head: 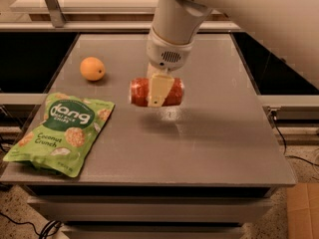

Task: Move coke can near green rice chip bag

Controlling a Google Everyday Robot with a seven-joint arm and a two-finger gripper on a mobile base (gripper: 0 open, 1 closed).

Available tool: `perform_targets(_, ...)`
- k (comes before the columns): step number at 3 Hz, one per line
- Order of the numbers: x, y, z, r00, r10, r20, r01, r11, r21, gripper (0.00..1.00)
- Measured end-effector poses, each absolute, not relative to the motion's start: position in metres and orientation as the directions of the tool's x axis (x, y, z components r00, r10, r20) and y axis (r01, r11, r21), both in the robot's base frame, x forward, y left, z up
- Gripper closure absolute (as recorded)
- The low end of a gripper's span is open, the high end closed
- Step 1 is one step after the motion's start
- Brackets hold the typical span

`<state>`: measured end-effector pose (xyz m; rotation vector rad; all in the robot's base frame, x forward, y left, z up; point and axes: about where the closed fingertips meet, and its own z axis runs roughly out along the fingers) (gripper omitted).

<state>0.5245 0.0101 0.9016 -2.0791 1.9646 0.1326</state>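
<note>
Here the end effector (158, 92) hangs over the middle of the grey counter (214, 148), reaching down from a thick white arm that enters from the upper right of the view. It is clenched on the coke can (140, 91). One pale finger (158, 86) crosses the front of the red can at about its middle, and the can lies sideways in the grasp with its ends pointing left and right of the end effector. A soft shadow sits on the counter just below the end effector, so the can appears to be lifted clear of the surface.

The green rice chip bag (62, 131) lies flat to the left of the end effector and nearer the camera, close to the counter's front left corner, well apart from the can. An orange (92, 68) rests to the left of the end effector and a little farther back, apart from both the bag and the can.
</note>
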Motion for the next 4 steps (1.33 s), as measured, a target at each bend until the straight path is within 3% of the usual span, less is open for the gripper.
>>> perform_targets(4, 0.458, 0.096, 0.876, 0.401, -0.896, -0.188, -0.916, -0.390, -0.095, 1.00)
